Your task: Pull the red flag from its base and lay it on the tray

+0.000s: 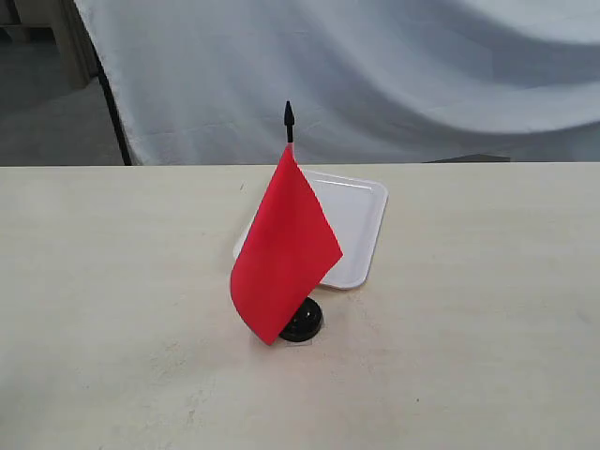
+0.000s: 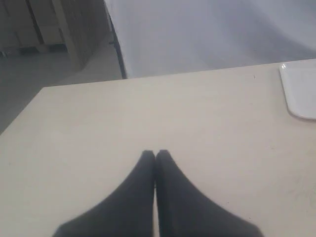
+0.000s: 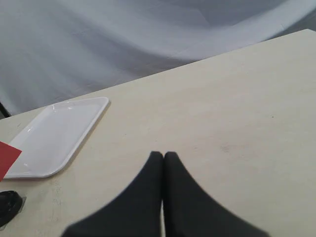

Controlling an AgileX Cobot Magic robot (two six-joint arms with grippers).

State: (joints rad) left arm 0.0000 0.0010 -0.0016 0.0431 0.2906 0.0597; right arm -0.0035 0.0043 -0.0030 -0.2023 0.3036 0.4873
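Note:
The red flag (image 1: 284, 246) stands upright in the round black base (image 1: 302, 322) near the middle of the table, its black pointed tip up. Its cloth hangs down over most of the pole. Right behind it lies the white tray (image 1: 352, 225), holding nothing. The right wrist view catches a corner of the red flag (image 3: 7, 155), part of the base (image 3: 9, 206) and the tray (image 3: 57, 136). My right gripper (image 3: 163, 155) is shut and holds nothing. My left gripper (image 2: 155, 154) is shut too, over bare table, with a tray (image 2: 301, 91) corner far off. Neither arm shows in the exterior view.
The pale wooden table (image 1: 487, 309) runs across the whole exterior view. A grey-white cloth backdrop (image 1: 375, 66) hangs behind its far edge. Wooden furniture (image 2: 59, 24) stands off the table past its corner in the left wrist view.

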